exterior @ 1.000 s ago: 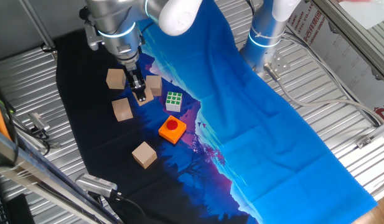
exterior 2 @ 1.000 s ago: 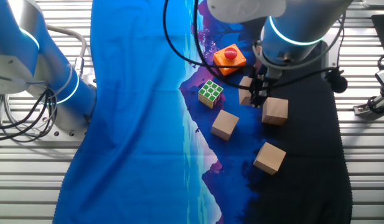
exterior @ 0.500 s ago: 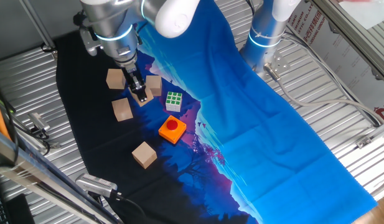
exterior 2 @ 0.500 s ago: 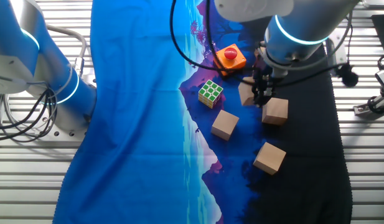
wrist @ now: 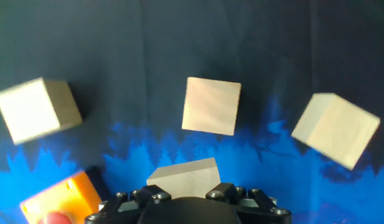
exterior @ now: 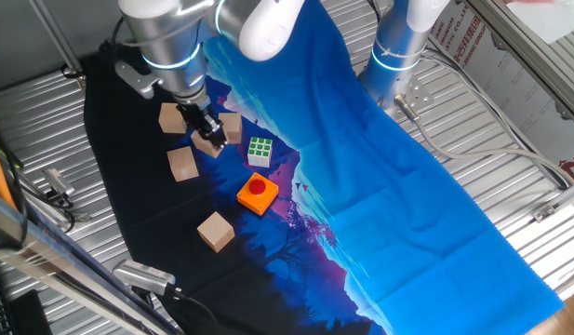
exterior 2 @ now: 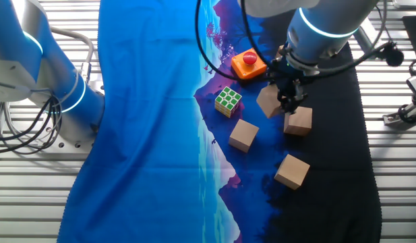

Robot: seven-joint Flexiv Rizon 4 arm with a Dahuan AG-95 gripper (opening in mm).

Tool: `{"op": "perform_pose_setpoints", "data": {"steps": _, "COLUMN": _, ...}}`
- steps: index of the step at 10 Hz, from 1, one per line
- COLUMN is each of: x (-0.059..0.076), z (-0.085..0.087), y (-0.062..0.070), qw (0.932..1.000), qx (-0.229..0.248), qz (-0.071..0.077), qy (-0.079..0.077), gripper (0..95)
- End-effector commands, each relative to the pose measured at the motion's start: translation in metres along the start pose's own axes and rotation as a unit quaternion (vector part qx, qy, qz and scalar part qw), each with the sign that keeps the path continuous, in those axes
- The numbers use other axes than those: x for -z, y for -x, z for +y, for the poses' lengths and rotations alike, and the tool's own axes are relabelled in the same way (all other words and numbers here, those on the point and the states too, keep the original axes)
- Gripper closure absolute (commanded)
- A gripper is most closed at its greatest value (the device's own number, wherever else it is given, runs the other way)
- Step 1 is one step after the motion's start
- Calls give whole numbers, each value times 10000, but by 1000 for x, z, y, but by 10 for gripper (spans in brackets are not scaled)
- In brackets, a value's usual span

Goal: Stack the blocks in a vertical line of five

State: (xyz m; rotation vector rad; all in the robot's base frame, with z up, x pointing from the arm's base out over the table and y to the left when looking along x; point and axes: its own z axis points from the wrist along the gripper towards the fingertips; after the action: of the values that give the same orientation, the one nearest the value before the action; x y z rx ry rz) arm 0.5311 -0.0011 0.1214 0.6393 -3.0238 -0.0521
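Since approx. 1 s ago the wrist has been turned. One of the blocks (exterior 2: 267, 101) is now seen tilted, apparently clear of the cloth (exterior 2: 160, 135), where before it was held less turned. The end effector (exterior 2: 287, 102) is closed on this block, w/ the jaws only as far apart as the block is wide. In the hand view the block's top edge is seen right at the finger base. The pick is thus judged done and no stack is begun yet.

Three loose blocks lie ahead on the tabletop: a left block (wrist: 36, 109), a centre block (wrist: 211, 106) and a right block (wrist: 335, 130). A fifth block (exterior: 215, 231) lies apart, beyond the orange button block (exterior: 257, 194). The puzzle cube (exterior 2: 228, 100) is near the held block. Neighbouring blocks are close, so a clash could be caused during transfer.
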Motion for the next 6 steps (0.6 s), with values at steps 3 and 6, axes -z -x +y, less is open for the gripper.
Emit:
{"op": "perform_pose_setpoints", "data": {"steps": 3, "x": 12, "z": 29, "y": 28, "qw": 9994, "qx": -225, "qz": 212, "qy": 134, "gripper": 950}}
{"op": "perform_pose_setpoints", "data": {"steps": 6, "x": 10, "z": 70, "y": 58, "qw": 9948, "qx": -973, "qz": 253, "qy": 178, "gripper": 950}}
